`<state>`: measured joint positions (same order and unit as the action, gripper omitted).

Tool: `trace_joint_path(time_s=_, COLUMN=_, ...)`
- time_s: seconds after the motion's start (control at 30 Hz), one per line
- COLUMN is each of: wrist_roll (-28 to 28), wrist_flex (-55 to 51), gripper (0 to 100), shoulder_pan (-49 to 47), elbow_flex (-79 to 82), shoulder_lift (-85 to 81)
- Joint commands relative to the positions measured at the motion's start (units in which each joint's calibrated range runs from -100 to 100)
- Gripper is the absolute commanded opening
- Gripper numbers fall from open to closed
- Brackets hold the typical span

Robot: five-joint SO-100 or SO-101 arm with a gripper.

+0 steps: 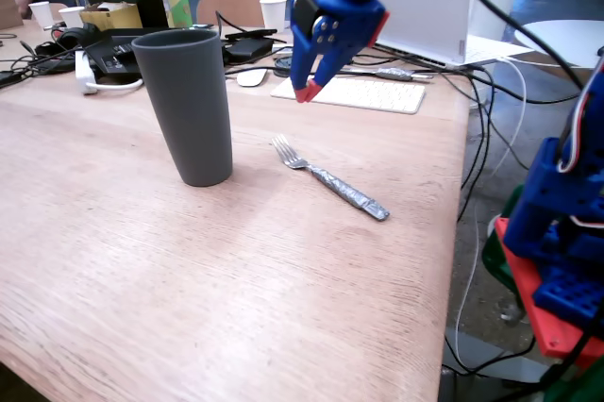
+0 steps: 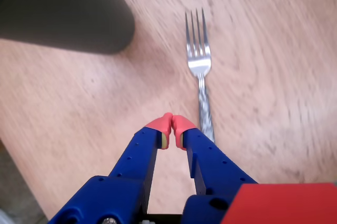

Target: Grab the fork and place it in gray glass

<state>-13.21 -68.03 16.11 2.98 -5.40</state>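
The fork (image 1: 326, 176) lies flat on the wooden table, tines toward the back left, foil-wrapped handle toward the front right. In the wrist view the fork (image 2: 200, 71) points away from me, its handle passing just right of my fingertips. The gray glass (image 1: 187, 105) stands upright to the fork's left; its base (image 2: 63, 11) fills the wrist view's upper left. My blue gripper (image 1: 305, 92) with red tips hangs in the air above and behind the fork. Its tips (image 2: 172, 125) touch each other with nothing between them.
A white keyboard (image 1: 363, 93) lies behind the fork, with cables, headphones (image 1: 71, 39), a laptop and white paper cups (image 1: 273, 12) along the table's back. The table's right edge (image 1: 453, 223) drops off beside the blue and red arm base (image 1: 562, 242).
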Motion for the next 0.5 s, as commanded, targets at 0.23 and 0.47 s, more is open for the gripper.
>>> trace_joint_path(time_s=0.23, wrist_roll=5.3, wrist_flex=12.9, gripper=0, shoulder_pan=4.0, elbow_flex=-10.4, shoulder_lift=15.6)
trace_joint_path(time_s=0.47, wrist_roll=7.7, wrist_flex=12.9, gripper=0, shoulder_pan=13.8, elbow_flex=-14.6, shoulder_lift=24.3)
